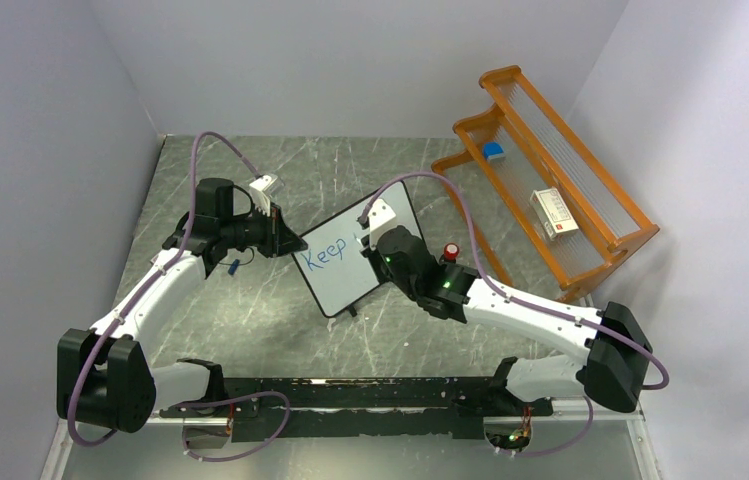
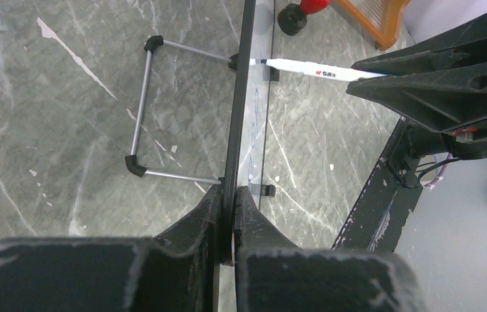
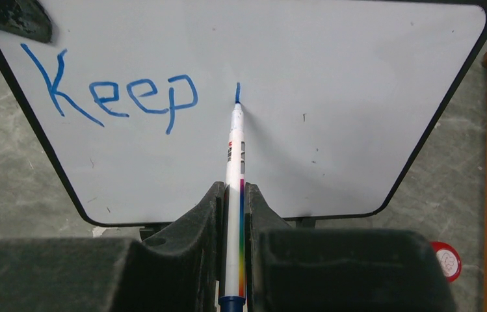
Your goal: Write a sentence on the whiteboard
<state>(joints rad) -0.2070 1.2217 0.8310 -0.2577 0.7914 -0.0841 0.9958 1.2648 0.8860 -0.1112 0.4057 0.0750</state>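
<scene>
The whiteboard [image 1: 345,262] stands tilted on the table, white with a thin black frame. My left gripper [image 1: 288,240] is shut on its left edge; in the left wrist view my left gripper [image 2: 227,195] clamps the black frame [image 2: 239,97] seen edge-on. My right gripper [image 1: 382,243] is shut on a white marker [image 3: 234,169] with a rainbow stripe. The marker's blue tip touches the board [image 3: 331,97] at a short fresh stroke [image 3: 238,91]. The sentence [image 3: 114,94] reads only "Keep" in blue. The marker also shows in the left wrist view [image 2: 312,69].
An orange rack [image 1: 550,175] stands at the back right, holding a small white box [image 1: 554,212] and a blue item [image 1: 493,151]. A red-topped bottle-like object [image 1: 450,252] stands on the table beside the board's right edge. The board's wire stand [image 2: 146,107] rests behind it.
</scene>
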